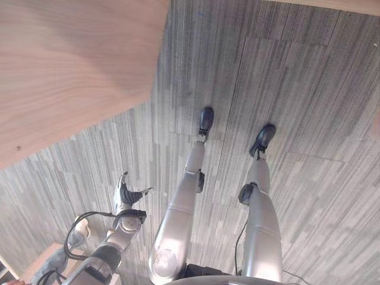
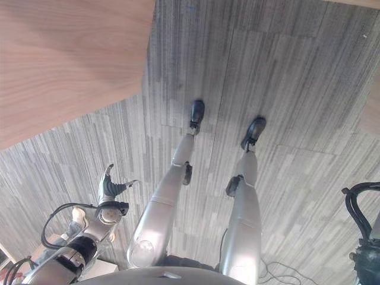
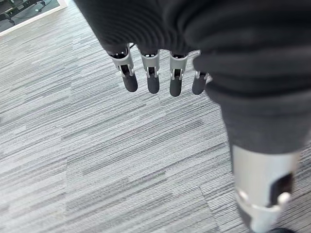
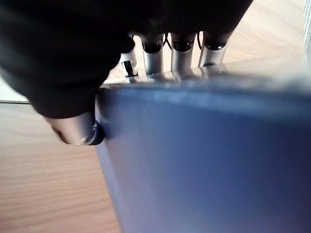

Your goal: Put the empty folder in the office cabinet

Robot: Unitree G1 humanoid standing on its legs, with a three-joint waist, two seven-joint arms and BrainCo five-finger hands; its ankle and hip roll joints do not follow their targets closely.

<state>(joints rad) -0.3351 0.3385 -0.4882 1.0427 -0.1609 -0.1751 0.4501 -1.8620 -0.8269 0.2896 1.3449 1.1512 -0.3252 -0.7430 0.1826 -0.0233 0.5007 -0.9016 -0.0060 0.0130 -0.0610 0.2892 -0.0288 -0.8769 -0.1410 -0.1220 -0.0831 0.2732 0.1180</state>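
Gripping the blue folder (image 4: 204,160) between thumb and fingers, my right robot hand (image 4: 68,58) keeps it ready for the cabinet, while the left robot hand (image 3: 160,73) hangs slack, empty, over the floor (image 3: 97,160).

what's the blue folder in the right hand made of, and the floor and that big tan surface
The blue folder looks like smooth plastic or coated board with a faint sheen; which one is unclear. The right hand pinches it, thumb on the front face and fingers behind it. The floor looks like grey carpet tile with a striped, matte pile. The tan surface looks like wood or laminate, with a light grain.
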